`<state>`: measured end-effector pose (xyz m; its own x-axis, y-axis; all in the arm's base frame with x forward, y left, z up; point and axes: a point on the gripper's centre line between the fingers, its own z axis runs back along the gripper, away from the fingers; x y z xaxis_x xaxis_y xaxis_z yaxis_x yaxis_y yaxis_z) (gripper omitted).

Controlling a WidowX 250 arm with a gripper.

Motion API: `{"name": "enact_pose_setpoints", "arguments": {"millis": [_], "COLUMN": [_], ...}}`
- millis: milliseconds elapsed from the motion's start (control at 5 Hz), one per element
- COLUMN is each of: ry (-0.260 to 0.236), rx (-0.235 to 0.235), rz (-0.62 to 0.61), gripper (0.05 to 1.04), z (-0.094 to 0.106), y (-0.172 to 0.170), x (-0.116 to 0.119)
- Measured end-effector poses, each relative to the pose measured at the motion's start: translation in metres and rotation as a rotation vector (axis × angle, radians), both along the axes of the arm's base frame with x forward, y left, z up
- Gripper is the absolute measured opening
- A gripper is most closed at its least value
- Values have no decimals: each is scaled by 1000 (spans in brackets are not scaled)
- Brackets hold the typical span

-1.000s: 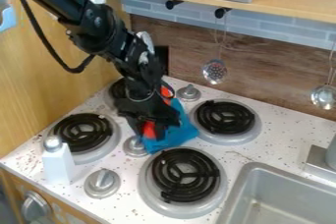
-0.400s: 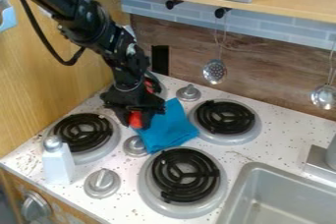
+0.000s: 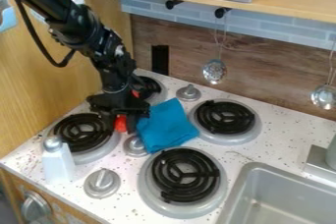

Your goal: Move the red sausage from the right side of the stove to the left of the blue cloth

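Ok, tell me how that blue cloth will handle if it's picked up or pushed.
The blue cloth will likely hang limp, since it looks like soft fabric lying flat. It seems thin, so probably light for its spread. Pushed sideways, it may wrinkle, as its creased surface suggests little stiffness.

Black robot arm [image 3: 98, 41] with a looping cable [image 3: 60, 64]
Thick, glossy upper tube, bulky joints with small pale round marks, slim black cable, thin pale line around the wrist [image 3: 117, 90], angular black gripper [image 3: 120, 124].
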<state>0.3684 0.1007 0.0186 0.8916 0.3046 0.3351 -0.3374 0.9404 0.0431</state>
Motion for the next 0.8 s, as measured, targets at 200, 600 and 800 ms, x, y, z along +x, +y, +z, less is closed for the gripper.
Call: {"name": "enact_pose_setpoints", "arguments": {"millis": [200,600,800], "ry": [30,75,19], "rx": [5,-44,-55], "rz": [-25,-112,-134], "gripper": [730,1009,1005], "z": [-5,-3,38], "y": [0,-11,-17], "x": [-2,-7,-7]}}
